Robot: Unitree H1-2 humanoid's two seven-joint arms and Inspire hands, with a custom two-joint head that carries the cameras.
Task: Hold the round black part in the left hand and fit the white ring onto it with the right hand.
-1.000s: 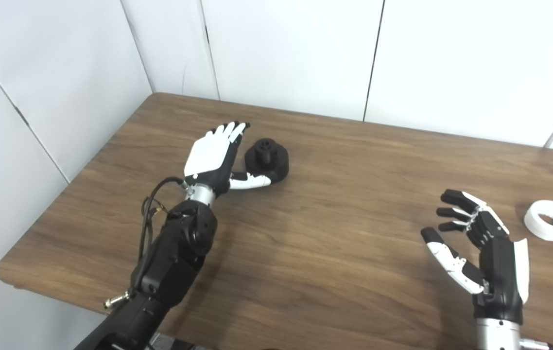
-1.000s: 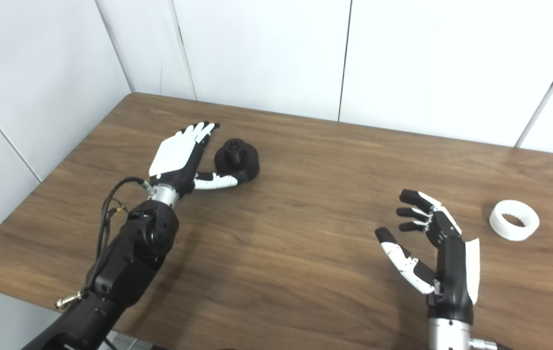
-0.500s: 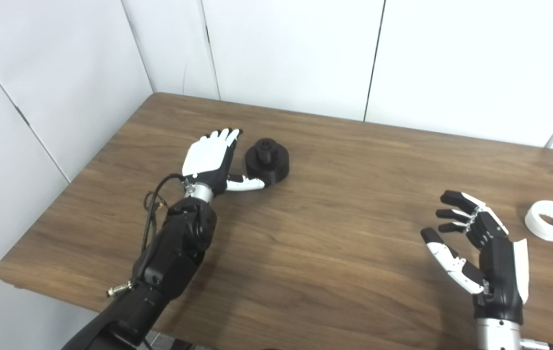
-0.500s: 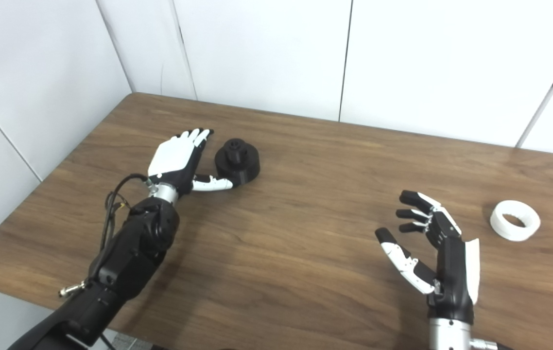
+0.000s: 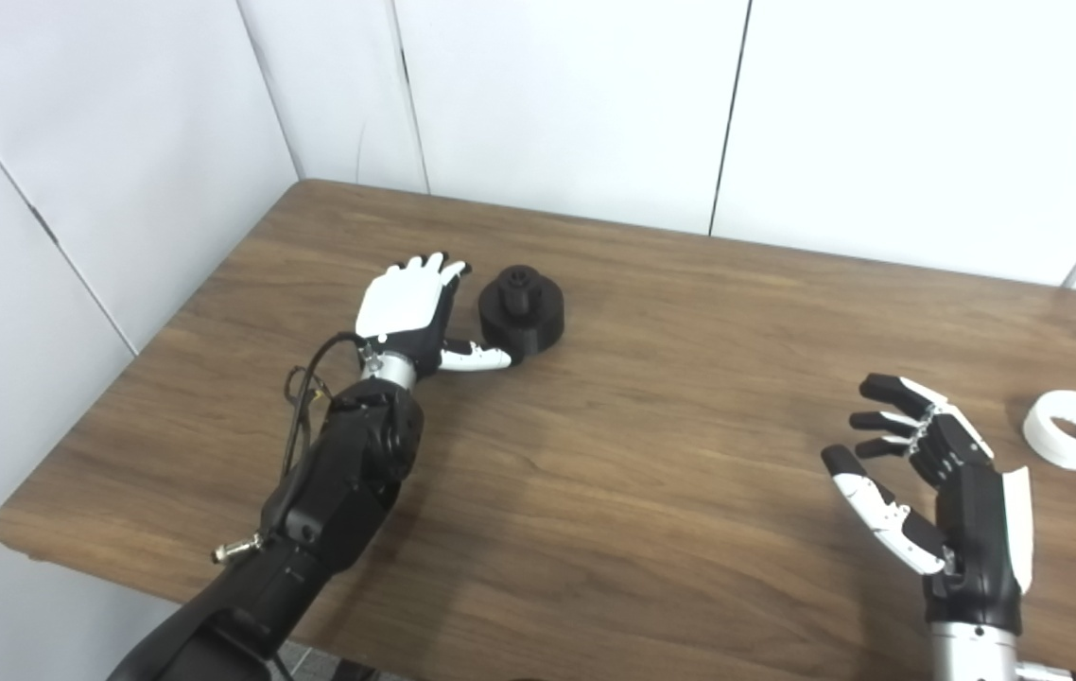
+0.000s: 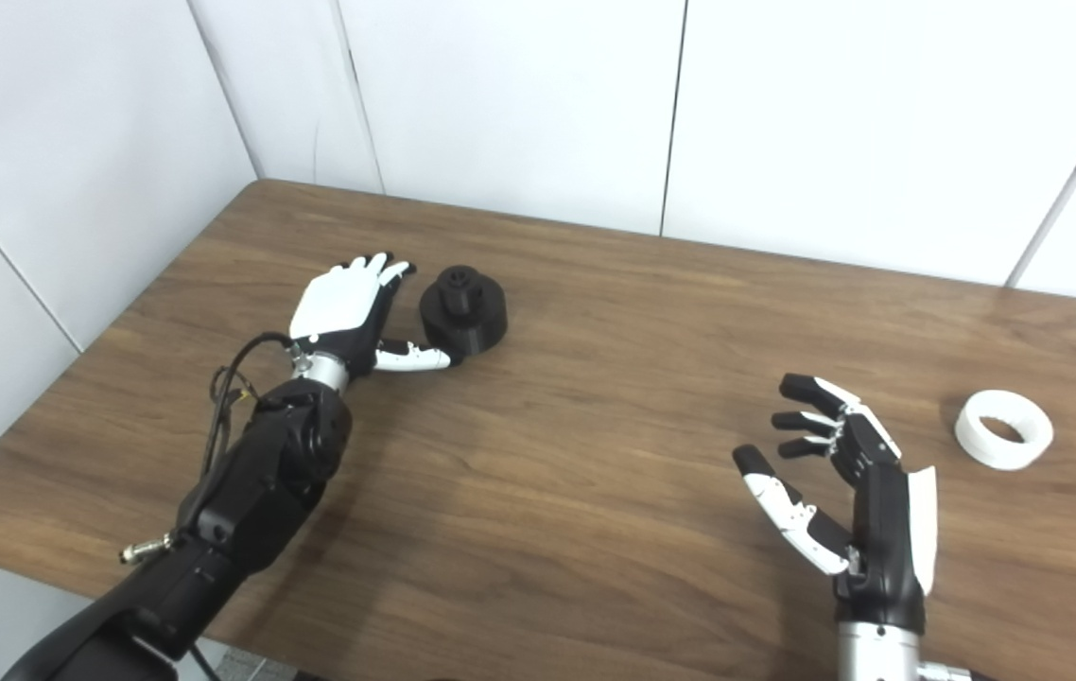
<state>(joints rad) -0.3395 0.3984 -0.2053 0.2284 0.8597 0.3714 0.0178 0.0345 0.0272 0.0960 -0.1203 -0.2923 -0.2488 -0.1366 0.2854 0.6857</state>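
Note:
The round black part (image 5: 521,309), a disc with a raised hub, sits on the wooden table (image 5: 651,407) at the left. My left hand (image 5: 408,310) lies just left of it, open, palm toward the part and thumb reaching under its near side. Whether it touches the part I cannot tell. The white ring (image 5: 1071,429) lies flat at the far right. My right hand (image 5: 940,487) hovers open to the left of the ring, well apart from it, holding nothing.
White wall panels (image 5: 557,95) close off the table's back and left side. The table's front edge (image 5: 169,591) runs along the bottom left. Bare wood lies between the two hands.
My left hand has lowered and drawn back a little toward the table beside the black part. The right hand has barely shifted. The part and ring have not moved.

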